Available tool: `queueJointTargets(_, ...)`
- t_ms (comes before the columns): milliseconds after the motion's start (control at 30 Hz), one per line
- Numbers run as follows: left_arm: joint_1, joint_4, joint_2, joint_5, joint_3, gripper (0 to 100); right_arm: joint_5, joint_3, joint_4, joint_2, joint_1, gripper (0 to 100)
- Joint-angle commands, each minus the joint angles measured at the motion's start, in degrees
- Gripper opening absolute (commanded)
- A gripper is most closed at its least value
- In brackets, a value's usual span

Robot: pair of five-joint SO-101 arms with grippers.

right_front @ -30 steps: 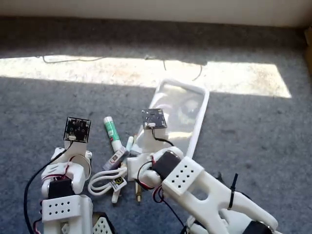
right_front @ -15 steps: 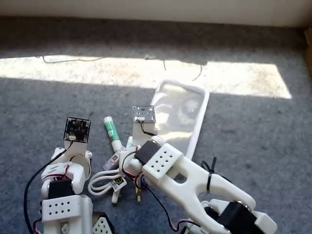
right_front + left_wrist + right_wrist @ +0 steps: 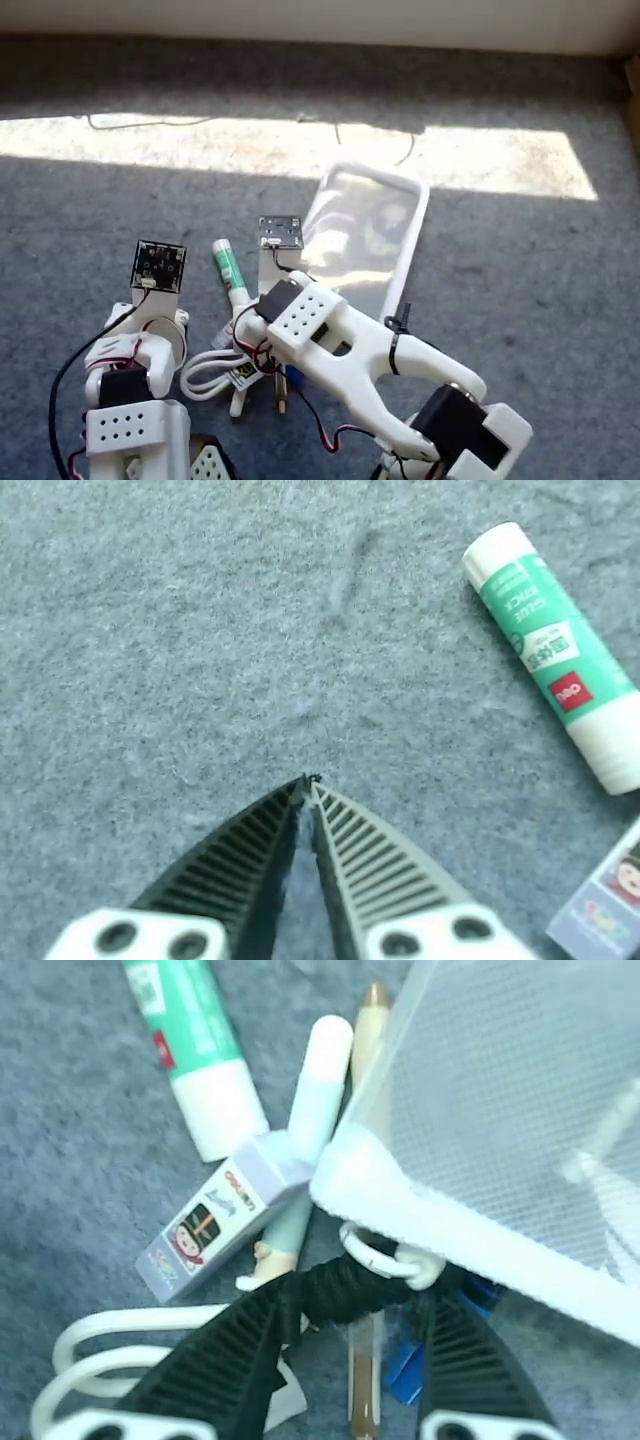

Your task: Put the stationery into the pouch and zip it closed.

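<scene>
Left arm (image 3: 128,385) folded low, wrist pointing down. My left pincer (image 3: 306,783) closed, tips meeting. Right arm (image 3: 345,340) stretched out on a diagonal, leaning toward my left arm. My right pincer (image 3: 358,1305) aimed down, fingers spread apart.

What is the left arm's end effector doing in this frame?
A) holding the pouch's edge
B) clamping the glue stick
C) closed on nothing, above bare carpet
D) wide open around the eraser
C: in the left wrist view the left end effector has its fingers pressed together with nothing between them, over bare carpet, and the glue stick lies apart from it.
</scene>
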Motion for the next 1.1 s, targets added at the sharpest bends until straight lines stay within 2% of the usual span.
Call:
queueJointTargets(0, -0.7, 0.4, -0.7, 0.5, -2.2, 1, -0.6, -2.5, -1.8, -0.2, 0.0, 17.4)
queueJointTargets(300, -0.7, 0.4, -0.7, 0.4, -2.2, 1, -0.5, -2.2, -1.7, -0.1, 0.0, 16.6)
queueJointTargets(467, -0.7, 0.4, -0.7, 0.4, -2.2, 1, 0.3, -2.7, -0.6, -0.2, 1.9, 6.3)
queueJointTargets(700, -0.7, 0.5, -0.7, 0.4, -1.9, 1, 7.3, -2.7, 0.1, -0.3, 5.8, 1.1)
queueJointTargets(1067, -0.7, 0.4, -0.7, 0.4, -1.8, 1, 24.4, -9.5, 16.1, -6.5, 11.2, 0.9)
